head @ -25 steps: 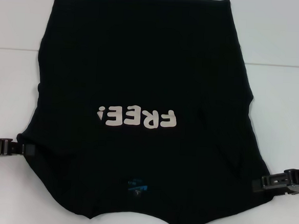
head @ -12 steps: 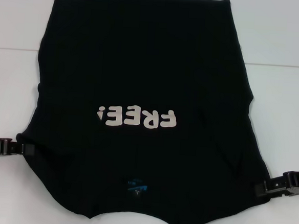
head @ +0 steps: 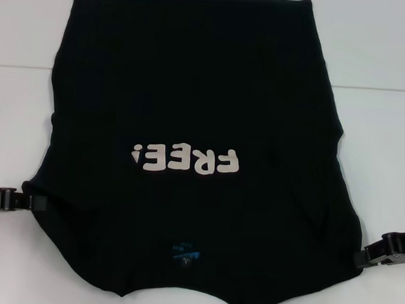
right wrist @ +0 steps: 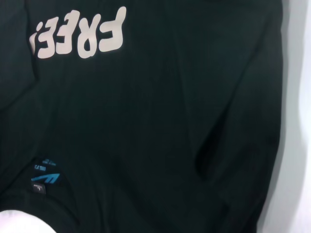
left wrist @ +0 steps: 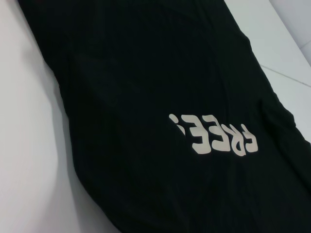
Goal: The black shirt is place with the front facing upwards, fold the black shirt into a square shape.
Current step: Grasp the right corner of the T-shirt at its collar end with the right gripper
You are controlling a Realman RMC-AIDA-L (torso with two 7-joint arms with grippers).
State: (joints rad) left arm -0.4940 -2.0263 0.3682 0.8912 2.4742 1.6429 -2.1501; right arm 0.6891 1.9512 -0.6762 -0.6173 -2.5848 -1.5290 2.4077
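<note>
While spread flat and front-up on the white worktop (head: 384,137), black shirt (head: 193,89) fills the middle of the head view, "FREE!" lettering (head: 187,159) reading upside down, blue neck label (head: 184,252) near the robot's edge, hem at the far side. Looks light, limp and thin; likely to sag and drag rather than hold a shape, to crease where lifted, and to slide easily over the smooth worktop. Best taken, by judgement, at outer edges near the shoulders, pinching both layers so the fold carries evenly; a single-layer pinch risks peeling the front from the back. Sleeves seem already tucked in, sides running fairly straight. Left pincer (head: 35,201) low at the shirt's left edge, tip touching the cloth; cannot tell how far open or whether cloth is caught. Right pincer (head: 363,257) at the right edge near the shoulder corner; opening equally unreadable, contact with the cloth uncertain. Neck end just above the bottom of the head view. Neither wrist view shows own fingers, only black cloth (left wrist: 146,97), lettering and label (right wrist: 44,177). Black on black hides fold lines, seams and layer edges
</note>
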